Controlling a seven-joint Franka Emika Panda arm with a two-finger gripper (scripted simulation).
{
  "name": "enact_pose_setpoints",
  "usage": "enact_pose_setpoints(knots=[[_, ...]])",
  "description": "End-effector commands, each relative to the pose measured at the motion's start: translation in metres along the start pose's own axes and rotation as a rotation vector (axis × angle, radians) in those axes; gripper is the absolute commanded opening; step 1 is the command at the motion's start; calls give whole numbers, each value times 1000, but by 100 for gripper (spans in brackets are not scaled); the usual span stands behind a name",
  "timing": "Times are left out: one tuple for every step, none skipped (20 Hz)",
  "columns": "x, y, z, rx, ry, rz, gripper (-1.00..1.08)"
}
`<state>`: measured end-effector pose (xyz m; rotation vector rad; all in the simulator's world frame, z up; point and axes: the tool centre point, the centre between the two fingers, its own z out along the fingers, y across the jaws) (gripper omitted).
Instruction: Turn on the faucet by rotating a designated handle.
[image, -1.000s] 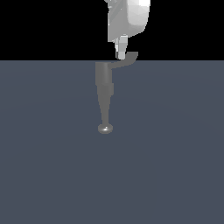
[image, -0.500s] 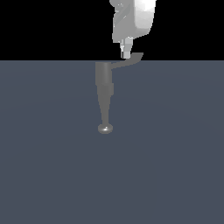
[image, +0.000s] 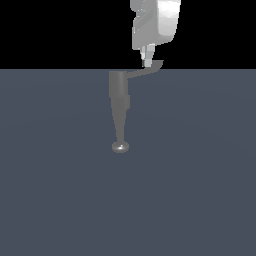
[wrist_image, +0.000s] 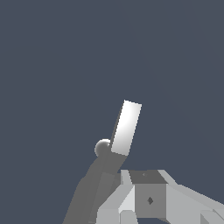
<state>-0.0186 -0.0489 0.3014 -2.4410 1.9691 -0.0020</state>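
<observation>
Since a second ago, the handle (image: 148, 70) has swung rightward under our gripper (image: 148, 63) — jaw state we cannot tell. Mid-rotation on the faucet (image: 119, 107); next, we judge, keep pushing sideways.

Exterior view: set off the arm, far back, looking level across a flat grey floor (image: 60, 200) to black above. Sees the whole faucet (image: 119, 107) in the middle and only the low end of the gripper (image: 148, 62) at the top. Wrist view: fixed on the arm, very close, looking down at the floor. Shared by both: faucet, gripper, handle (image: 145, 70).
</observation>
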Motion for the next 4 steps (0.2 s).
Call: enact_pose_setpoints(knots=[[25,1,3,-4,3,36,-100],[28,0,3,-4,3,37,-100],[30,-2,3,-5,3,38,-100],[30,-2,3,-5,3,38,-100]])
